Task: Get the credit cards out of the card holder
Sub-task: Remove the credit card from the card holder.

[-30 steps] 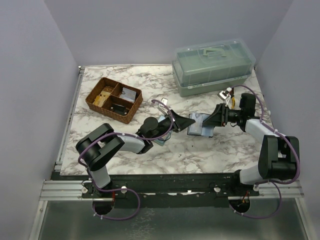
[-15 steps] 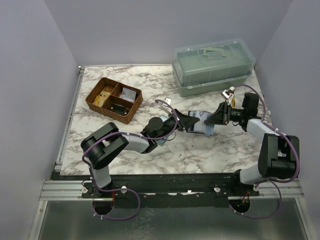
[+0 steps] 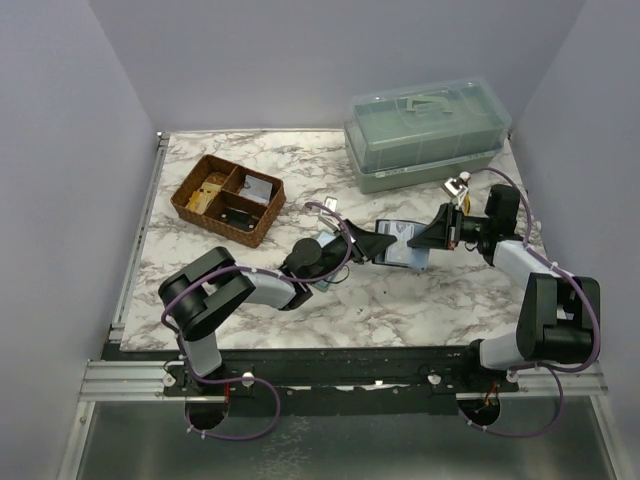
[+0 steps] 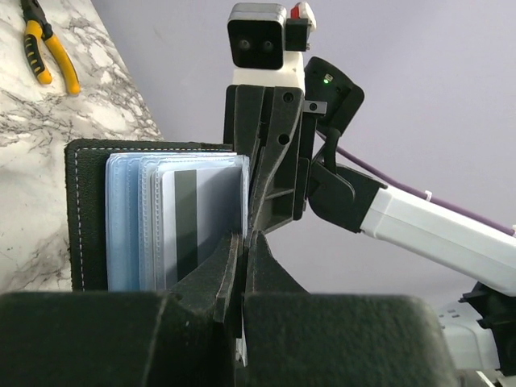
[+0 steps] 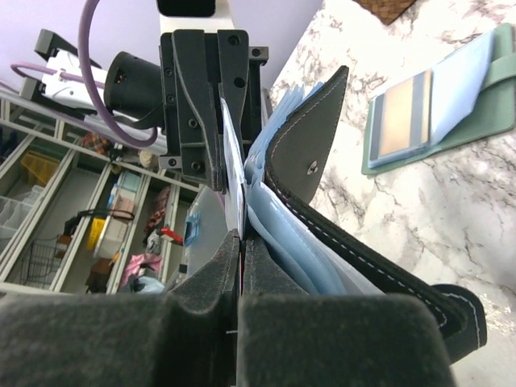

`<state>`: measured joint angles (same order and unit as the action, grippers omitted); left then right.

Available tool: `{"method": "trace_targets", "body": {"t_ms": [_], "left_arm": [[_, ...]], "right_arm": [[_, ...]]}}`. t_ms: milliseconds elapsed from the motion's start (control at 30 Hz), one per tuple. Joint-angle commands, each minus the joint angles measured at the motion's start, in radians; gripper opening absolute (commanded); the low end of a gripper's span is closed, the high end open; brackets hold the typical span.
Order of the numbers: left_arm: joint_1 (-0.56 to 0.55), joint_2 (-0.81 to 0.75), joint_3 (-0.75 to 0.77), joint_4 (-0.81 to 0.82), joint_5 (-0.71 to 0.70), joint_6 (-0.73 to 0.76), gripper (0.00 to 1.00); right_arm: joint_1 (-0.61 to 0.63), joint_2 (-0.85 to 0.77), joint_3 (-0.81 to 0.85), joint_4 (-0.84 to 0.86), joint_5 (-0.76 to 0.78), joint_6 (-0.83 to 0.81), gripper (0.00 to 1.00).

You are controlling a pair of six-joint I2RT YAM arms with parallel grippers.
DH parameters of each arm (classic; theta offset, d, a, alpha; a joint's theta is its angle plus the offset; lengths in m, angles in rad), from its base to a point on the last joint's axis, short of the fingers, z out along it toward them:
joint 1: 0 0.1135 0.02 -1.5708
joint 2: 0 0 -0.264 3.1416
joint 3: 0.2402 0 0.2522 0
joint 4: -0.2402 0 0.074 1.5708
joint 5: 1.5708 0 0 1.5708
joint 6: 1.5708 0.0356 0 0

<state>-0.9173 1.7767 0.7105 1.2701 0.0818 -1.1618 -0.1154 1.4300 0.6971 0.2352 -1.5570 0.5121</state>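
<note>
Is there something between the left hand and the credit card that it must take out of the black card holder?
Nothing visible. The left hand is shut on the free edge of the striped credit card in the card holder. The right hand seems to pinch the same card from the opposite side.

Marble-pattern table (image 3: 300,160), white with grey veins. Plain lilac walls (image 3: 300,60) on three sides. Metal rail (image 3: 130,378) along near edge; grey floor (image 3: 330,445) below. Even light. Cluttered shelves (image 5: 56,173) beyond, right wrist view.
</note>
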Motion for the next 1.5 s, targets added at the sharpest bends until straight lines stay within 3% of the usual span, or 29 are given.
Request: {"method": "trace_targets", "body": {"t_ms": [0,300,633,900,933,1000,1133,1200,1367,1467], "left_arm": [[0.02,-0.084,-0.048,0.039,0.053,-0.019,0.0],[0.051,-0.043,-0.044,0.16,0.113,-0.097,0.0],[0.045,-0.062,-0.075,0.145,-0.073,-0.053,0.0],[0.035,0.011,0.005,0.141,0.044,-0.069,0.0],[0.03,0.018,0.015,0.14,0.055,-0.068,0.0],[0.022,0.029,0.031,0.133,0.068,-0.064,0.0],[0.005,0.036,0.049,0.106,0.078,-0.048,0.0],[-0.009,0.038,0.058,0.086,0.076,-0.032,0.0],[-0.034,0.046,0.066,0.052,0.06,-0.008,0.0],[-0.051,0.048,0.074,0.02,0.055,0.018,0.0]], "right_arm": [[0.009,-0.024,-0.01,-0.012,-0.045,-0.03,0.0],[0.009,-0.029,-0.01,-0.039,-0.036,-0.054,0.0],[0.008,-0.031,-0.024,-0.04,-0.026,-0.054,0.0],[0.008,-0.025,-0.027,-0.029,-0.03,-0.042,0.0],[0.008,-0.025,-0.027,-0.026,-0.026,-0.04,0.01],[0.009,-0.025,-0.03,-0.01,-0.035,-0.027,0.19],[0.009,-0.031,-0.036,0.011,-0.032,-0.007,0.35],[0.008,-0.028,-0.037,0.019,-0.03,0.001,0.38],[0.009,-0.017,-0.042,0.062,-0.028,0.046,0.35],[0.009,-0.01,-0.04,0.064,-0.028,0.051,0.25]]}}
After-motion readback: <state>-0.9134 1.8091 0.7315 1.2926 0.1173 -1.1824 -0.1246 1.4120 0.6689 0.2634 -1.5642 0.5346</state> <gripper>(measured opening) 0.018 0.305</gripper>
